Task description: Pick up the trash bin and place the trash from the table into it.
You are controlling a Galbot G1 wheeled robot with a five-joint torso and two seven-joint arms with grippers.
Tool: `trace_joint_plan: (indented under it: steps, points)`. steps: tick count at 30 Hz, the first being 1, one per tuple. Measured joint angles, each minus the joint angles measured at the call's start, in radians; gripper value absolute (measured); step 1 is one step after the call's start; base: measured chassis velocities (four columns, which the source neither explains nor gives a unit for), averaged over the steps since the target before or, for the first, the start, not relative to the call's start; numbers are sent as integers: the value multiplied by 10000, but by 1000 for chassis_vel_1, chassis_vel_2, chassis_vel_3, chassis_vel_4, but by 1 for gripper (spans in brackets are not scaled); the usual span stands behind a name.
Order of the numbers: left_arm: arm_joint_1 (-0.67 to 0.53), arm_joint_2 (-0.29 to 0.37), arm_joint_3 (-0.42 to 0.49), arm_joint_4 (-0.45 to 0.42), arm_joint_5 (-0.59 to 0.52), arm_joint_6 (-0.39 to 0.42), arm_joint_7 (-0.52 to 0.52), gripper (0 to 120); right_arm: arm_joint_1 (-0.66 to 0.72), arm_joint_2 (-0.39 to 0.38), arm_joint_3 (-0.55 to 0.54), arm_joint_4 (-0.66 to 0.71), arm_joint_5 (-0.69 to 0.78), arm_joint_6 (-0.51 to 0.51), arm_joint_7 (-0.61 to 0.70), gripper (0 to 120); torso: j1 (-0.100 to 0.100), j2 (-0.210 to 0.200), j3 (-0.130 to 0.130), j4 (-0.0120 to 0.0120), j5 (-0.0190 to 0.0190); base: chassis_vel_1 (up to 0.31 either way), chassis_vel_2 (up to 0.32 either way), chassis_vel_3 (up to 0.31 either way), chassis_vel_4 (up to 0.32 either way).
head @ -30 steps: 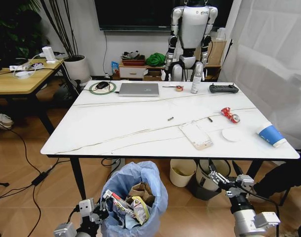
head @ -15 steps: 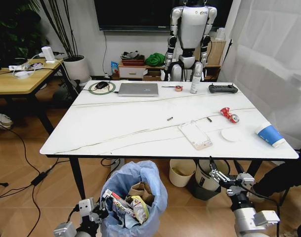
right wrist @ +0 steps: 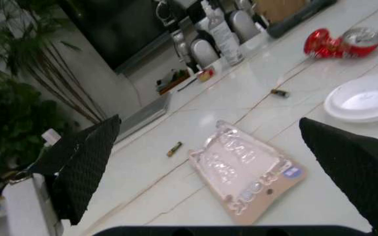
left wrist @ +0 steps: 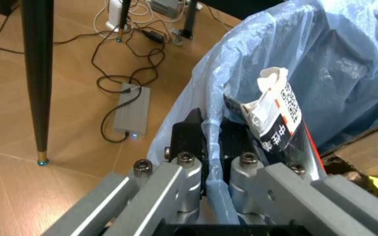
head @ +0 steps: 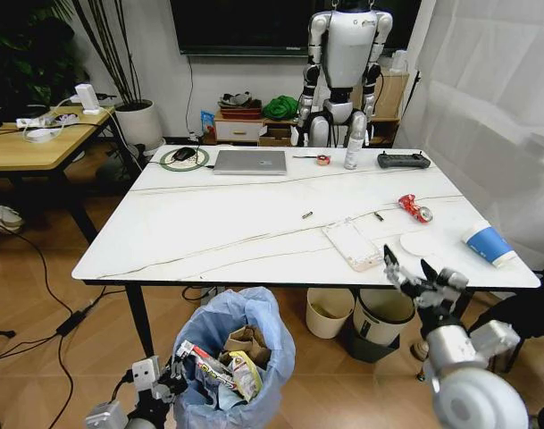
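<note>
Now at the pick-and-drop step. Big white table (head: 254, 228) ahead. Blue-bagged trash bin (head: 238, 357) low and near, under the near edge, already part full, rim pinched tight by the left gripper (left wrist: 210, 147). Right gripper (head: 413, 273) spread wide at the near right edge, just by the flat white packet (right wrist: 245, 169). Probably next: down over the packet, then a squeeze. Farther right: red can (head: 415, 208), blue cup (head: 490, 245).
</note>
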Motion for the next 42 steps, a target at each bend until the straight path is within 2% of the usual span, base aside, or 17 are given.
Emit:
trace_joint_plan:
  steps: [6, 8, 27, 42]
  points:
    - [98, -299, 29, -125, 263, -1, -23, 0, 863, -137, -132, 61, 3762, -849, 1134, 100, 0, 0, 0, 0, 0, 0, 0, 0, 0]
    - [126, -348, 28, -148, 308, -8, -25, 0, 995, -161, -184, 0, 4017, -952, 1241, 100, 0, 0, 0, 0, -2, 0, 0, 0, 0]
    - [105, -795, 18, -210, 596, -44, -72, 0, 2496, -597, -1093, -2192, 3707, -1788, 2093, 100, 0, -1, 1, 0, 0, 0, 0, 0, 0]
    - [38, -810, -34, -211, 524, -9, -98, 0, 3102, -704, -1291, -2970, 3678, -2133, 2602, 100, -1, 1, -2, -1, -5, 0, 0, 0, 0]
